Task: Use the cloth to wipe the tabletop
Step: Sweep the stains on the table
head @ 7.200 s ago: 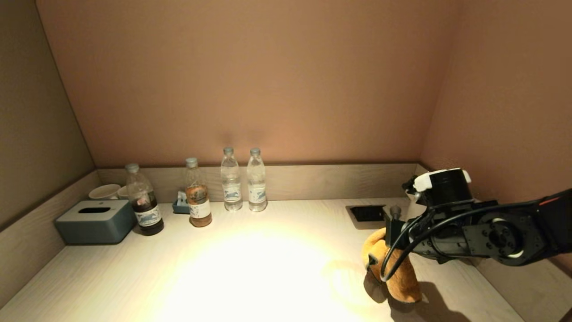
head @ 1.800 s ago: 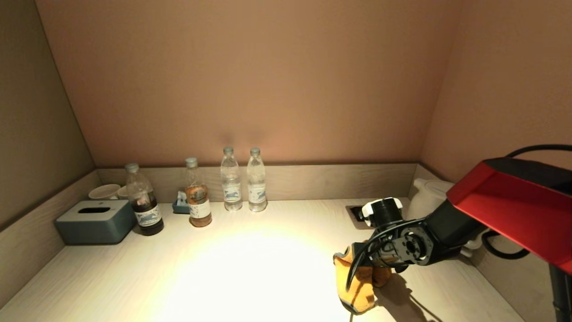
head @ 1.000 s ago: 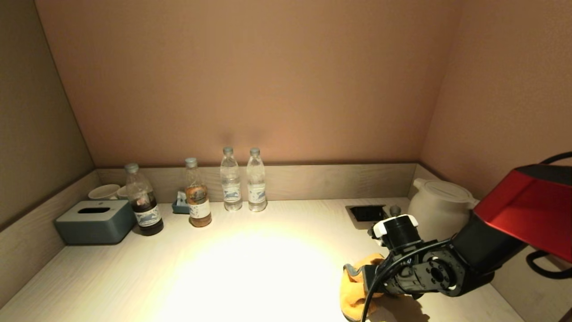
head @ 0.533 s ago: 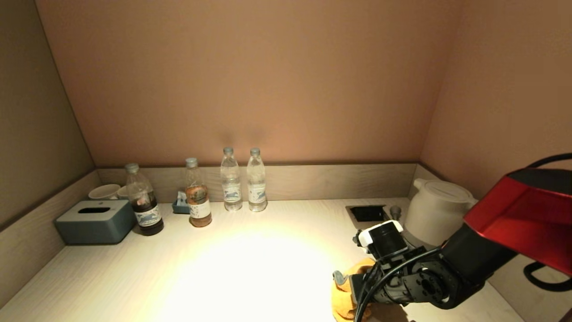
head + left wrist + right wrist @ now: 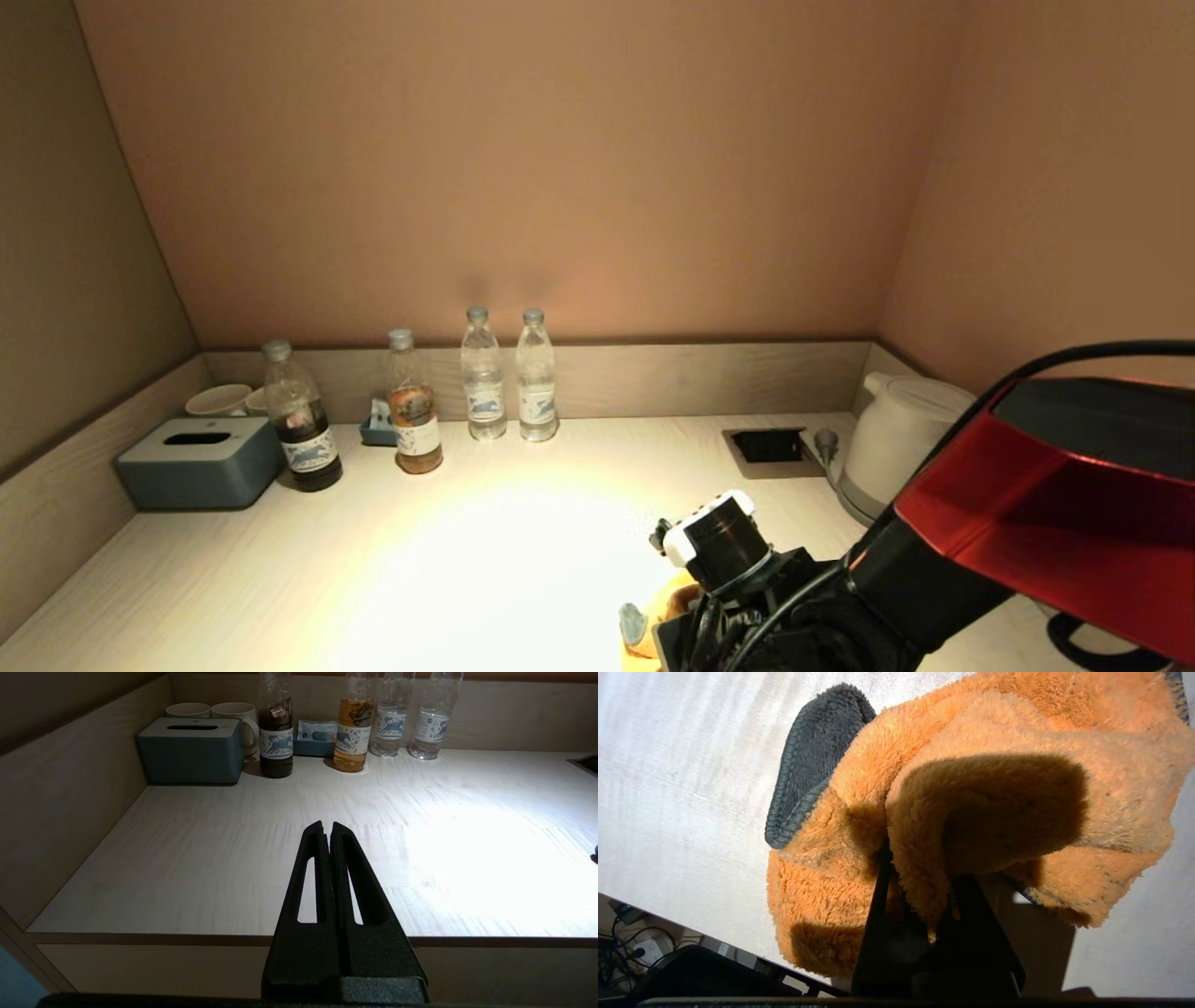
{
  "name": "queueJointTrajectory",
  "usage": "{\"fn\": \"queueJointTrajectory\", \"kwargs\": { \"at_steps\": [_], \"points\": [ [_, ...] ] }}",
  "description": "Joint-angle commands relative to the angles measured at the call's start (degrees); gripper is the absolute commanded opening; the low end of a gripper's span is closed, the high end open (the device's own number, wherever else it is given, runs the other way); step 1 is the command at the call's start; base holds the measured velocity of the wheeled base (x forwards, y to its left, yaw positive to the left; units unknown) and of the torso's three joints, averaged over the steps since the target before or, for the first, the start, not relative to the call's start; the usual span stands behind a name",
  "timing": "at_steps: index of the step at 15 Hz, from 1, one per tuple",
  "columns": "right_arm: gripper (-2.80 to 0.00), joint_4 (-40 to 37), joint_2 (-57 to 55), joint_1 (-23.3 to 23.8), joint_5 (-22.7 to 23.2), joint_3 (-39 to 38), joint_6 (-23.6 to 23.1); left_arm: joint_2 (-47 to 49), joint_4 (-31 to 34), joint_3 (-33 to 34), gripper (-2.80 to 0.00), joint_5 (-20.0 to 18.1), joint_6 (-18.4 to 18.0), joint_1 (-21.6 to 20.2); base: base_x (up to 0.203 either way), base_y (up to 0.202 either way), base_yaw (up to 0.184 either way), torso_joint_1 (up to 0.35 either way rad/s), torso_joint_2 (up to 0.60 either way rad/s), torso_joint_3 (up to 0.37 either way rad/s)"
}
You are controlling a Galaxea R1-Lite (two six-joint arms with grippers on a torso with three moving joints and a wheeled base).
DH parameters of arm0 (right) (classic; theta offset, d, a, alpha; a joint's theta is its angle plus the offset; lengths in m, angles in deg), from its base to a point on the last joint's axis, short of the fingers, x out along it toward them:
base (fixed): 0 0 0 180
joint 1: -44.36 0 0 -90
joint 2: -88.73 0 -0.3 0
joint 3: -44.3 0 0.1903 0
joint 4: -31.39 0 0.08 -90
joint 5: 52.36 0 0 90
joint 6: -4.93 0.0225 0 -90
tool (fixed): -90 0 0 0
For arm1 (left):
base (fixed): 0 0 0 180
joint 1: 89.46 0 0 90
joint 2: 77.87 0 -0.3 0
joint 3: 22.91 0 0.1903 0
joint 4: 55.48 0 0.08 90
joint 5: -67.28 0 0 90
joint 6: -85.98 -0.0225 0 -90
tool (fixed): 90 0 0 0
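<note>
The right gripper [image 5: 920,877] is clenched on the cloth [image 5: 980,802], a thick, fluffy orange rag with a dark grey knitted edge that curls up at one corner; its black fingers are buried in the pile, and folds of the fabric bunch and drape around them. In the head view only a small orange bit of the cloth [image 5: 667,607] shows beneath the arm's black wrist, low on the tabletop [image 5: 523,560] near its front edge, right of the bright pool of light on the pale, fine-grained wood. The cloth's underside lies against that surface. The left gripper [image 5: 328,833] hangs off the front edge of the table at the left side, its two long, slotted, wedge-shaped black fingers pressed together with nothing between them. Along the back ledge stand two clear plastic water bottles [image 5: 509,378] side by side, a bottle of amber drink [image 5: 412,406] and a bottle of dark drink [image 5: 299,420], all with pale caps and printed labels. At the far left sits a boxy grey-blue tissue box [image 5: 199,462] with rounded corners and a slot on top, with white cups [image 5: 219,399] behind it. At the right stands a smooth white kettle [image 5: 901,434] beside a black rectangular socket [image 5: 767,445] sunk into the wood.
</note>
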Motion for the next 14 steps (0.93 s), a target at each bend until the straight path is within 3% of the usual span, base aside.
{"fn": "queueJointTrajectory", "kwargs": {
  "at_steps": [1, 9, 14],
  "points": [
    [-2.80, 0.22, -1.62, -0.33, -0.10, 1.33, 0.07, 0.09, 0.00, 0.00, -2.80, -0.01, 0.03, -0.02, 0.000, 0.000, 0.000, 0.000, 0.00, 0.000],
    [-2.80, -2.12, -12.23, 8.29, -1.11, 19.50, -0.43, 0.09, 0.00, 0.00, -2.80, -0.01, 0.03, -0.02, 0.000, 0.000, 0.000, 0.000, 0.00, 0.000],
    [-2.80, -2.98, -11.76, 14.00, -3.79, 19.65, -0.44, 0.09, 0.00, 0.00, -2.80, -0.01, 0.03, -0.02, 0.000, 0.000, 0.000, 0.000, 0.00, 0.000]
  ]
}}
